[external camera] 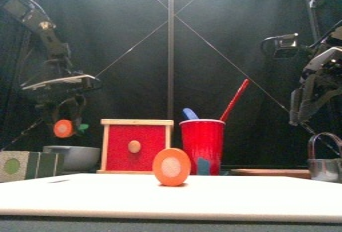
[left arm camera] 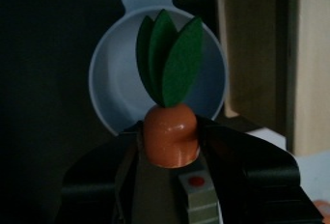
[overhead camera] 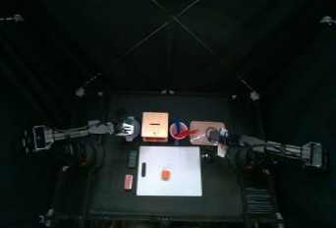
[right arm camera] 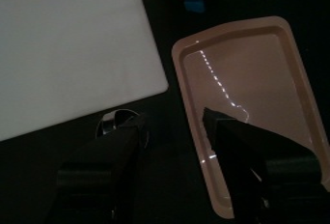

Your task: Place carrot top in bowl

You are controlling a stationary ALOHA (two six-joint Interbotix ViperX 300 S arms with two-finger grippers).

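Observation:
My left gripper (left arm camera: 171, 160) is shut on the carrot top (left arm camera: 171, 133), an orange stub with green leaves (left arm camera: 173, 59). It holds the stub in the air straight over the pale bowl (left arm camera: 114, 83). In the front view the carrot top (external camera: 63, 128) hangs just above the grey bowl (external camera: 75, 157) at the left. In the top view this gripper (overhead camera: 128, 128) is at the table's back left. My right gripper (right arm camera: 180, 170) is open and empty, low over the edge of a pink tray (right arm camera: 245, 83).
A white cutting board (overhead camera: 171, 170) lies at the front with an orange carrot piece (external camera: 171, 166) on it. Behind it stand a red wooden box (external camera: 138, 146) and a red cup (external camera: 203, 146) with utensils. A small red item (overhead camera: 128, 181) lies left of the board.

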